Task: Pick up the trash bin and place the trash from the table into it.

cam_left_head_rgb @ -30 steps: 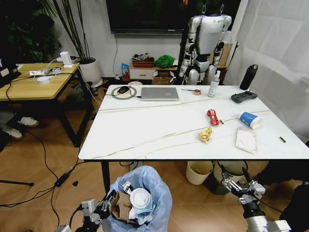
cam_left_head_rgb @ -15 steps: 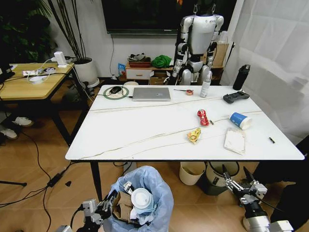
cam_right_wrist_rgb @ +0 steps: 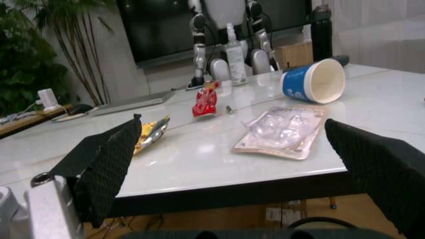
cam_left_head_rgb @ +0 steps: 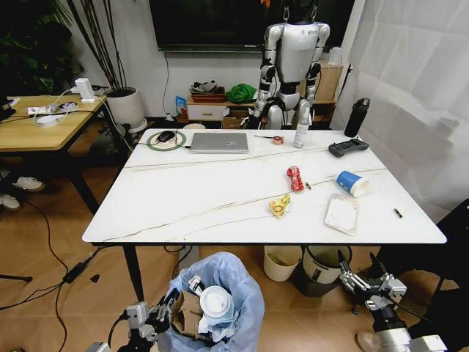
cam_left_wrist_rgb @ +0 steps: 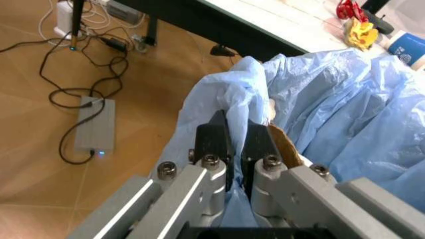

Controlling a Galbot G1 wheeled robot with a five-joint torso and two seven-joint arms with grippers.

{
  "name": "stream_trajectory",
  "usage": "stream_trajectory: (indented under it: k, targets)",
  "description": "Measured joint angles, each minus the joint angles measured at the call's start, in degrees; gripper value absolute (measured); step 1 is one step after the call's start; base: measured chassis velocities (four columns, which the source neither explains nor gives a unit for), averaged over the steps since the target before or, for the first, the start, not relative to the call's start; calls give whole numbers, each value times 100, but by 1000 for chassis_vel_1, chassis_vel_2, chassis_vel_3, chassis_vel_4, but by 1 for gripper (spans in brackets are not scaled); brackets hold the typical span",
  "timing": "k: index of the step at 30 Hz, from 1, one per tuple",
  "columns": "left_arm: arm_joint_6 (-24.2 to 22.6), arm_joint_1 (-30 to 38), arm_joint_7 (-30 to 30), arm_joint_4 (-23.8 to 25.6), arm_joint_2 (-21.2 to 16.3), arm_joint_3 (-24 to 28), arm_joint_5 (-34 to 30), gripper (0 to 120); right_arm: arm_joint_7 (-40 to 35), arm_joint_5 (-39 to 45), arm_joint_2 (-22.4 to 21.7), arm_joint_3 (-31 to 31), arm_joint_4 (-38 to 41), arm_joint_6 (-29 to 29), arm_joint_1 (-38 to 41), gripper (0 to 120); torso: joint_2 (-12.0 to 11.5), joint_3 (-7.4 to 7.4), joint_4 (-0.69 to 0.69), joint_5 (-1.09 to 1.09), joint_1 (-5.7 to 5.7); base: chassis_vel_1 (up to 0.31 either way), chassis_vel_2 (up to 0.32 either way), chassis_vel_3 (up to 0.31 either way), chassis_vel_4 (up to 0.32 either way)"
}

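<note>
— Where was the trash bin (cam_left_head_rgb: 220, 308)?
— Low in front of the robot, below the near edge of the desk (cam_left_head_rgb: 190, 205). The left hand (cam_left_wrist_rgb: 234, 149) had its fingers pinched shut on the rim of the blue bag, with cardboard and a white cup lid inside it.

— And the right hand (cam_left_head_rgb: 364, 282)?
— It hung in front of the desk's near edge, toward the right and about level with the top, with its fingers spread wide, gripping nothing.

— What lay on the desk?
— A red wrapper (cam_left_head_rgb: 294, 177), a yellow wrapper (cam_left_head_rgb: 279, 206) nearer the robot, a flat white packet (cam_left_head_rgb: 341, 213) to the right, and a blue-and-white paper cup (cam_left_head_rgb: 352, 182) on its side beyond the packet. A laptop (cam_left_head_rgb: 219, 142) and a black controller (cam_left_head_rgb: 347, 147) sat along the far edge
</note>
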State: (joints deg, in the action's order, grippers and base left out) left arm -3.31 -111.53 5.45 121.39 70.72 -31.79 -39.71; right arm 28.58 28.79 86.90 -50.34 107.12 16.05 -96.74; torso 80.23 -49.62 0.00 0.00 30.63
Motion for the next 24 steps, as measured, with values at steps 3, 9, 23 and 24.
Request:
stream_trajectory:
  k: [3,9,23,24]
  targets:
    - [-2,25,-5,-8,1,0,-1,0,7,-12,-14,14,-40,11,38,100,0,0,1,0,0,-97,-98,87,101]
    - [-17,58,-11,-58,19,8,-16,0,35,-90,-90,77,-115,60,90,100,0,0,0,-1,0,-91,-97,79,100]
    - [-41,-76,-18,16,-115,-185,-12,0,-256,-317,-1511,1066,305,-126,-1,100,-1,0,0,1,0,-21,-11,27,21]
    - [-43,-104,-17,43,-97,-236,-3,0,-346,-182,-1765,1214,419,-220,57,100,-1,0,-1,0,0,0,0,0,0]
